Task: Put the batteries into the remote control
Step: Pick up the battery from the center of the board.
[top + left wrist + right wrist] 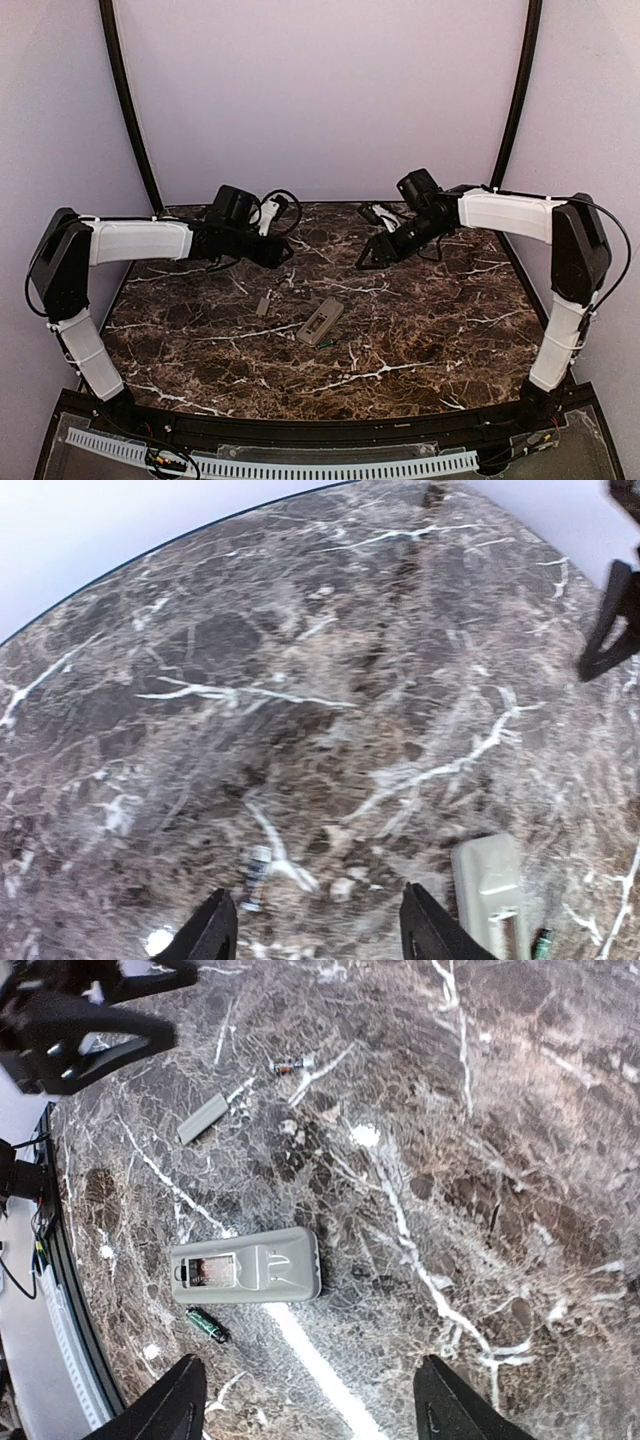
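**L claw** (pixel 315 905): fingers (pixel 212 930) spread, nothing betw. them. It hangs above the marble table (pixel 300 630). Just ahead of the claw, within the line of its gap but nearer one finger, lies battery B (pixel 257 877), pale and blurred. Outside the other finger, just beside it, lies the remote (pixel 488 885), grey back up. Near the remote's long edge is battery A (pixel 543 942), green-tinted.

**R claw** (pixel 310 1375): its fingers (pixel 180 1405) are likewise spread and empty, above the table. The remote lies ahead of this claw, off-centre toward one finger, back up, with the bay (pixel 205 1272) open at one end. What is in the bay cannot be told. Battery A sits betw. that finger and the remote, just beside the remote. Farther ahead, past the remote, lies a grey strip (pixel 203 1118). Battery B is farther yet, near the L claw at the view's corner.

**Top view:** the claws face each other, well apart. The remote and strip lie nearer the arm bases than either claw.
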Available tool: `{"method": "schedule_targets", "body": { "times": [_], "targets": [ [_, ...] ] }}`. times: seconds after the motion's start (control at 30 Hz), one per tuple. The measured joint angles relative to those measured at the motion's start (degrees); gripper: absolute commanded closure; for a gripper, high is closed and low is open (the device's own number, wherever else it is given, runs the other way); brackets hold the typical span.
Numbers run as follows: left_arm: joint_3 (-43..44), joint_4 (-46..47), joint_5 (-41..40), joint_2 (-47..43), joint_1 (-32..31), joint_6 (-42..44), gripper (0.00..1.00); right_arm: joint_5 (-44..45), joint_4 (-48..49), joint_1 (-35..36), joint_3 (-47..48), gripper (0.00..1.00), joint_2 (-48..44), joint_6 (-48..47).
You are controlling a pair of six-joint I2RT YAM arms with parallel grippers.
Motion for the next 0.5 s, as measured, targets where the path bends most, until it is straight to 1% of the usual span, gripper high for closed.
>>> {"method": "schedule_targets", "body": {
  "times": [0.17,0.3,0.4,0.5],
  "targets": [
    [9.94,-8.98,-3.21,8.41,4.31,5.03,0.47,-0.15,4.61,-1.64,-4.15,0.22,-5.18,0.66],
    [15.56,-15.26,-3.30,15.50,5.42,8.09,0.48,-0.42,7.98,-3.06,-6.51,0.21,-7.13,1.36],
    [17.40,-18.18,-1.92,18.38,5.38,9.86,0.49,-0.92,10.01,-3.87,-8.15,0.21,-7.78,1.90],
    [17.44,-20.44,-0.26,18.84,5.05,11.17,0.50,-1.40,11.37,-4.26,-9.25,0.22,-7.82,2.12]
  ]
}}
